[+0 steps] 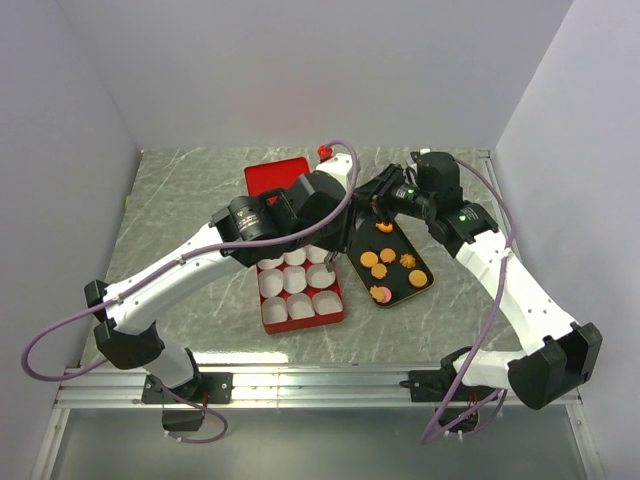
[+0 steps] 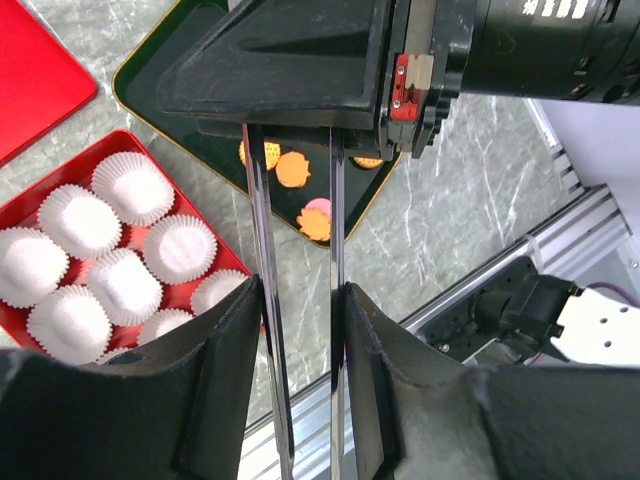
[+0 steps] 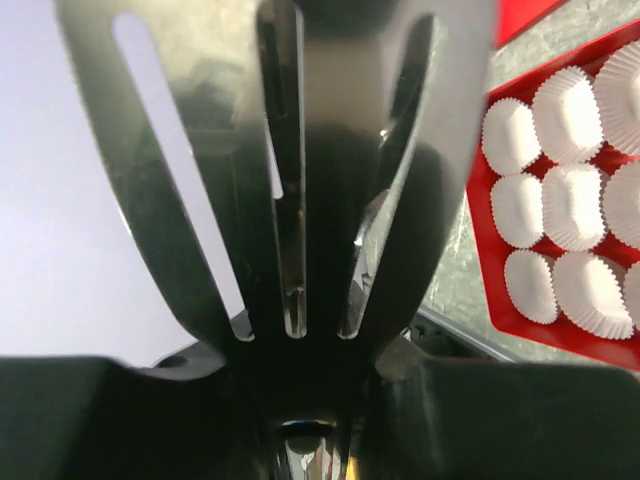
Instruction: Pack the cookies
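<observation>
Top external: left end effector (image 2: 298,290), outstretched, pinches apparent tongs (image 2: 334,240); right end effector (image 3: 305,385), the same tongs.

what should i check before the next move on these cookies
1. Cookies on the black tray: ok, several lie there.
2. Visible paper cups in the red box empty: ok.
3. Lid off the box: ok, it lies behind.
4. Left gripper shut on tongs: ok.
5. Right gripper shut on tongs: ok.
6. Cookie at the tong tips: cannot tell, tips hidden.
</observation>
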